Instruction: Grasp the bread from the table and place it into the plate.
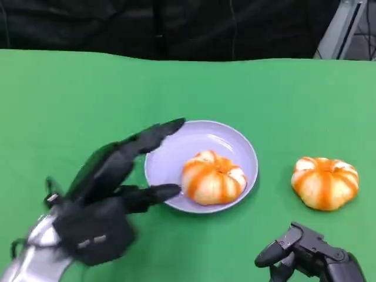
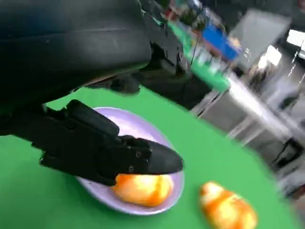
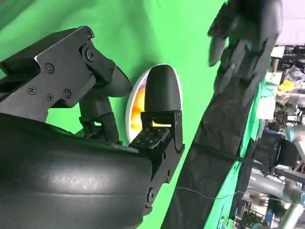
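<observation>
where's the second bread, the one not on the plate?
In the head view the loose bread sits on the green table to the right of the plate, apart from it, just beyond the right hand.

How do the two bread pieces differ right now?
The bread in the plate lies inside the lavender plate, close to the open left hand; the bread on the table lies on the green cloth, nearer the right hand. Both are round, orange-striped, similar in size, and unheld.
</observation>
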Controlling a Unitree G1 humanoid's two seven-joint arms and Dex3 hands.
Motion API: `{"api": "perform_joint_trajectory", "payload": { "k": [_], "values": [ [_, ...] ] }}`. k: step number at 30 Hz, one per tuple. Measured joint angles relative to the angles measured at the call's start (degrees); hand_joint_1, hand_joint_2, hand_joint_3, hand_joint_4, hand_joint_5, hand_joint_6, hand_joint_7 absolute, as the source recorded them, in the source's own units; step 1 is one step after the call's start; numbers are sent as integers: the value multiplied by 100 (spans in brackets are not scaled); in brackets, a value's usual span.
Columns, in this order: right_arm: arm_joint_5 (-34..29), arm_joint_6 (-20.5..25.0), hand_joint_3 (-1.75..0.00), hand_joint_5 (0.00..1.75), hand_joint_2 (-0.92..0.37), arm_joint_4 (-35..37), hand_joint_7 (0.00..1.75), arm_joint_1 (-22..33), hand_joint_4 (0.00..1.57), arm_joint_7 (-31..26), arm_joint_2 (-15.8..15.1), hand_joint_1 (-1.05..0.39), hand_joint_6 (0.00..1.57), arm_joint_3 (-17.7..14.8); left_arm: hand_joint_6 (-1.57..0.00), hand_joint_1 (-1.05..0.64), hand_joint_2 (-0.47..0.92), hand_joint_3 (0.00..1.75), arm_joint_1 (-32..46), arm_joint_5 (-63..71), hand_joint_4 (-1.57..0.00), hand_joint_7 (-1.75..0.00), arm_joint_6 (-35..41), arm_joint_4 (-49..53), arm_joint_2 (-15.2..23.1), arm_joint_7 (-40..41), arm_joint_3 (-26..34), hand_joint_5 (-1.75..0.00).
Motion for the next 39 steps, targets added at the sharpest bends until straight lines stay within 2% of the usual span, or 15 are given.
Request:
{"api": "perform_joint_trajectory", "payload": {
  "k": [4, 5, 7, 8, 10, 11, 12, 13, 15, 19, 25, 33, 35, 39],
  "values": [
    [-11, -4, -120, 162, -48, -16, 131, 3, 65, -9, -17, 0, 74, -7, -96, -20, 90, 18, 660, -687, -85, -23, -394, -169, -124, -84, 274, -89],
    [-9, -4, -121, 162, -47, -17, 131, -1, 65, -9, -21, 1, 74, -11, -101, -16, 87, 27, 791, -867, -87, -29, -537, -170, -145, -159, 326, -97],
    [1, -4, -122, 161, -46, -17, 131, -7, 65, -7, -27, 1, 74, -20, -100, -13, 66, 73, 1006, -1287, -88, -50, -797, -170, -193, -362, 400, -111],
    [4, -4, -122, 161, -46, -16, 131, -7, 65, -7, -30, 1, 74, -26, -98, -12, 60, 88, 1095, -1440, -88, -66, -867, -169, -226, -457, 427, -120],
    [5, -5, -122, 161, -46, -17, 131, -8, 65, -6, -49, 1, 74, -33, -94, -11, 55, 101, 1259, -1587, -88, -82, -953, -169, -260, -589, 470, -127],
    [6, -5, -122, 161, -46, -17, 131, -7, 65, -6, -54, 0, 74, -39, -89, -10, 51, 115, 1313, -1618, -86, -111, -967, -168, -267, -626, 486, -146],
    [9, -6, -121, 161, -47, -17, 131, -11, 65, 0, -60, 0, 73, -43, -85, -11, 50, 120, 1380, -1635, -85, -127, -980, -171, -282, -649, 524, -156],
    [14, -7, -120, 162, -48, -17, 131, -12, 64, 10, -69, -1, 73, -53, -82, -11, 50, 122, 1458, -1649, -83, -137, -988, -182, -308, -649, 574, -162],
    [20, -8, -119, 161, -49, -19, 131, -10, 64, 26, -108, -1, 73, -81, -78, -11, 52, 120, 1623, -1656, -81, -145, -1001, -221, -379, -646, 630, -167],
    [55, -8, -118, 162, -50, -22, 131, -7, 63, 34, -128, -1, 72, -120, -74, -13, 62, 103, 1792, -1610, -80, -155, -1005, -292, -572, -614, 693, -173],
    [123, -110, -113, 161, -51, -22, 129, 2, 63, 64, -154, -2, 72, -251, -74, -15, 63, 98, 1803, -1723, -80, -155, -997, -291, -853, -598, 751, -174],
    [125, -371, -110, 161, -52, 82, 127, -26, 65, 73, -216, -2, 73, -363, -74, -14, 60, 105, 1835, -1613, -79, -155, -1044, -275, -1055, -586, 758, -175],
    [127, -411, -111, 160, -52, 102, 128, -35, 65, 74, -216, -2, 74, -372, -75, -16, 54, 112, 1831, -1607, -78, -154, -1081, -245, -1064, -586, 768, -175],
    [131, -417, -118, 159, -48, 191, 131, -117, 65, 73, -200, 0, 74, -399, -76, -14, 52, 118, 1794, -1496, -78, -152, -1278, 19, -1080, -592, 773, -174]
  ]
}}
